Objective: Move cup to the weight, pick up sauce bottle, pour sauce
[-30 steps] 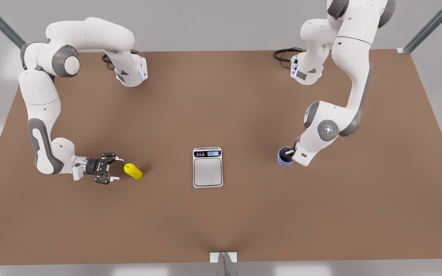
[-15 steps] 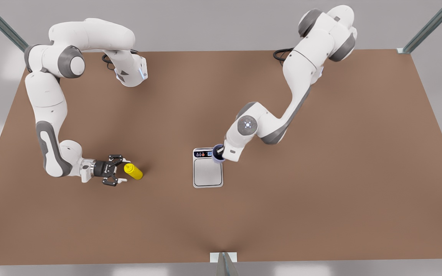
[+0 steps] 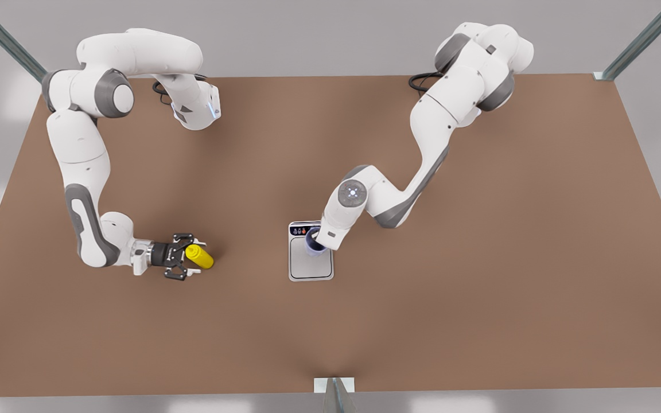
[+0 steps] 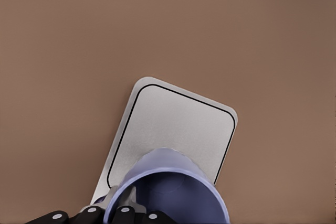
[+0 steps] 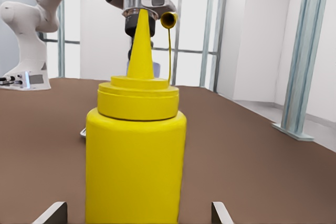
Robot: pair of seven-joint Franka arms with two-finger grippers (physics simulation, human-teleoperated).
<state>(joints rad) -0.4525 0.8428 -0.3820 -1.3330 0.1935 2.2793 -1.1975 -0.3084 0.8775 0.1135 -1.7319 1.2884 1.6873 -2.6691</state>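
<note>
Cup over the scale, bottle between open fingers.
Left pincer (image 3: 314,241) stays clamped on the cup (image 3: 312,240) above the scale (image 3: 311,265); right pincer (image 3: 188,263), fingers apart, flanks the upright bottle (image 3: 199,256) on the worktop (image 3: 422,315).

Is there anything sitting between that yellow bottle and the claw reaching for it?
Nothing visible. The right gripper has its jaws open on either side of the sauce bottle, with only bare table around them.

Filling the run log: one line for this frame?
left gripper: shut on cup, over scale | right gripper: open around yellow sauce bottle, upright on table | pour: not started
</note>
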